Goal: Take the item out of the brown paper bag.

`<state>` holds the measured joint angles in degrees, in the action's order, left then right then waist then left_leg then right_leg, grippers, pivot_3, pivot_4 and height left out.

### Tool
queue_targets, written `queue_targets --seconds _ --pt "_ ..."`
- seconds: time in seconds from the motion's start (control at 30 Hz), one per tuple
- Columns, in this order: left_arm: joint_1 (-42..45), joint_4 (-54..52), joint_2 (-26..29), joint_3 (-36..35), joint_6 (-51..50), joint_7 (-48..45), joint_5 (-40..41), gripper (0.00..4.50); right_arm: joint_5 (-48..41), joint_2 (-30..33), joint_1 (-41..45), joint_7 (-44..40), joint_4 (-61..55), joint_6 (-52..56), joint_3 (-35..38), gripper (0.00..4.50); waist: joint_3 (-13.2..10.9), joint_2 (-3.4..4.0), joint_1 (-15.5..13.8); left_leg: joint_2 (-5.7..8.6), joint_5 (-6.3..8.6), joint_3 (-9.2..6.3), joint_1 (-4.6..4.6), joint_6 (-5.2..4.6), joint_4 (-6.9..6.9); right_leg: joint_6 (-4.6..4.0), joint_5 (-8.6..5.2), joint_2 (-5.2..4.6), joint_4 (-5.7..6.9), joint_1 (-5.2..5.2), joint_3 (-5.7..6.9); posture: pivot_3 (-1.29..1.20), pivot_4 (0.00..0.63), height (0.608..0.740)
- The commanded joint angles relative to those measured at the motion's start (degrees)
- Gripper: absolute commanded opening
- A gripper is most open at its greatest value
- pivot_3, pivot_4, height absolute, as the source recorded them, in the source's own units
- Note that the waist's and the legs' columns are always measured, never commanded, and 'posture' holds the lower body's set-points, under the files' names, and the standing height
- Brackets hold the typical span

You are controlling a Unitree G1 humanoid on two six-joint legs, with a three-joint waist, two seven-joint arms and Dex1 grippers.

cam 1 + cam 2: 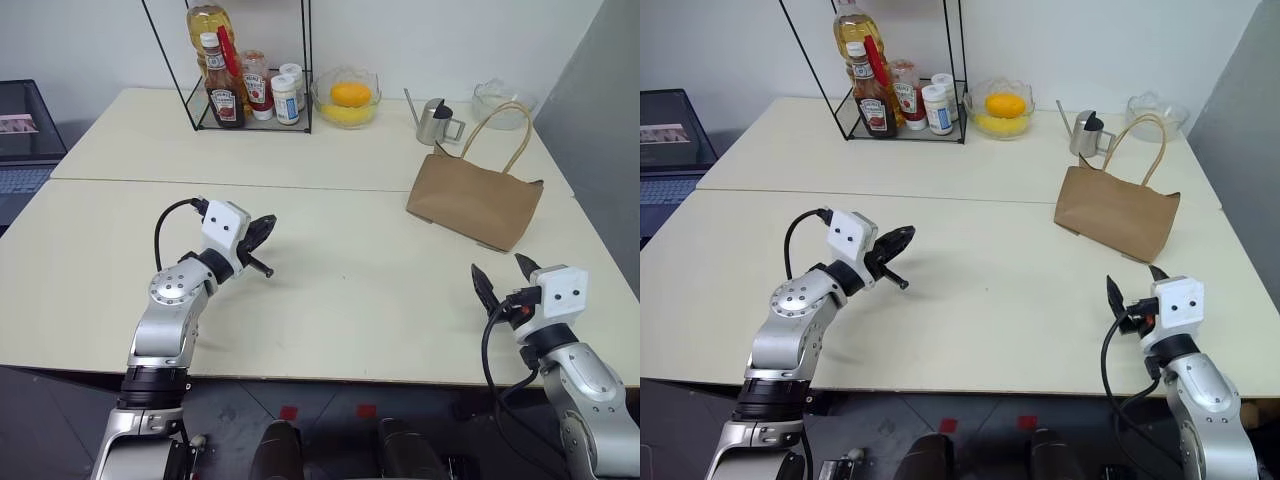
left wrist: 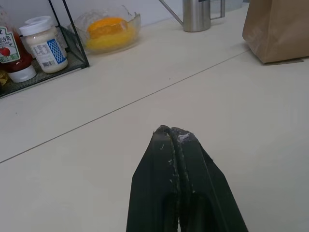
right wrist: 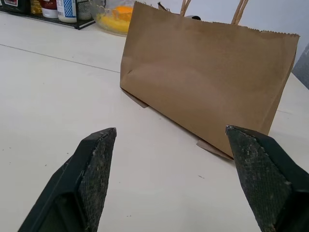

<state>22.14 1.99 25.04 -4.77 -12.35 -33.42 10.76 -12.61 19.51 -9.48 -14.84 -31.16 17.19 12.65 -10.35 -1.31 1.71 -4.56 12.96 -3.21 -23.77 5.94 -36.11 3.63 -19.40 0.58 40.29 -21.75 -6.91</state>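
**Over the near table edge: grippers idle, bag unopened**

Near the right table edge, the right gripper [image 1: 503, 276] is hovering with fingers spread wide, gripping nothing and facing the brown paper bag [image 1: 474, 198], which is standing just beyond it. The left gripper [image 1: 262, 231] is hanging pressed shut and empty, well apart from the bag. The bag's contents are hidden.
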Motion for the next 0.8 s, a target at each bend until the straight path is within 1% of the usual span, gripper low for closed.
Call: queue_targets --seconds 0.03,0.13,0.47,0.8 --pt "0.67 -2.81 0.64 -0.64 0.67 -1.23 1.67 0.04 -0.40 -0.07 -0.09 0.16 -2.25 -0.83 1.16 3.80 0.00 0.00 0.00 0.00 0.00 0.00 0.00 0.00 0.00 0.00 0.00 0.00 0.00 0.00 0.00 0.00 0.150 0.740" --pt "0.73 -2.94 1.33 -0.16 -0.45 -0.86 0.68 0.04 -0.40 -0.31 -0.65 0.13 -2.00 -1.30 1.28 3.80 0.00 0.00 0.01 0.00 0.00 0.00 0.00 0.00 0.00 0.00 0.00 0.00 0.00 0.00 0.00 0.00 0.150 0.740" --pt "0.62 -3.61 1.16 0.16 -1.50 -0.85 0.92 0.04 0.35 -1.43 -2.00 0.47 -0.87 -2.81 0.90 3.80 0.00 0.00 0.00 0.00 0.00 0.00 0.00 0.00 0.00 0.00 0.00 0.00 0.00 0.00 0.00 0.00 0.150 0.740" --pt "1.06 -3.52 0.85 0.31 -2.13 -0.51 0.96 0.04 0.95 -1.79 -0.85 2.08 -1.29 0.01 0.46 3.80 0.00 0.00 0.00 0.00 0.00 0.00 0.00 0.00 0.00 0.00 0.00 0.00 0.00 0.00 0.00 0.00 0.150 0.740"
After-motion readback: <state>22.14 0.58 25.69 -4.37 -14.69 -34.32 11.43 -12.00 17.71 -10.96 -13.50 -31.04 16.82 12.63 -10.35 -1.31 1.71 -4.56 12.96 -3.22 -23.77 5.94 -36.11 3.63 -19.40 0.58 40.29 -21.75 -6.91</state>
